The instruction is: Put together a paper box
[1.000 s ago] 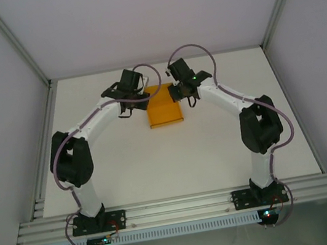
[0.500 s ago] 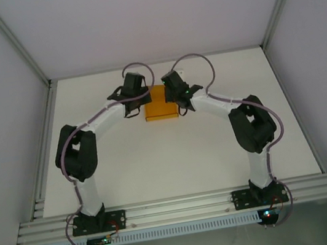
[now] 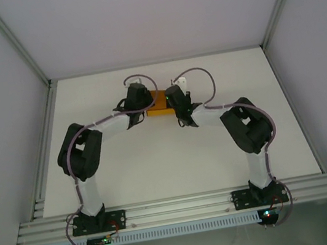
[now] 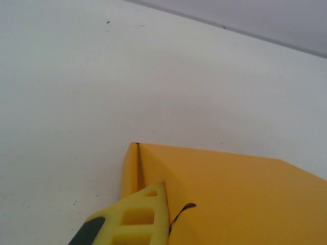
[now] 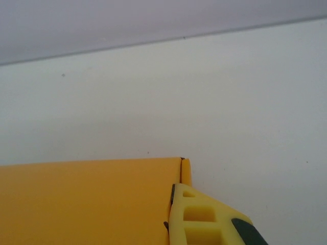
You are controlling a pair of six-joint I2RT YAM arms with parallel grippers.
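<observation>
Paper box ends beneath left arm and right arm, top view.

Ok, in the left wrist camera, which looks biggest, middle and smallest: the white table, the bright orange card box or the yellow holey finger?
Biggest: white table.
Middle: bright orange card box.
Smallest: yellow holey finger. It is nearest the camera, so its true size is unsure.

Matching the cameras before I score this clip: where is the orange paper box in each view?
Top external: paper box, upper centre of the table.
Left wrist: the box, lower right.
Right wrist: the box, lower left.
Shared landmark: the white table's far edge.
</observation>
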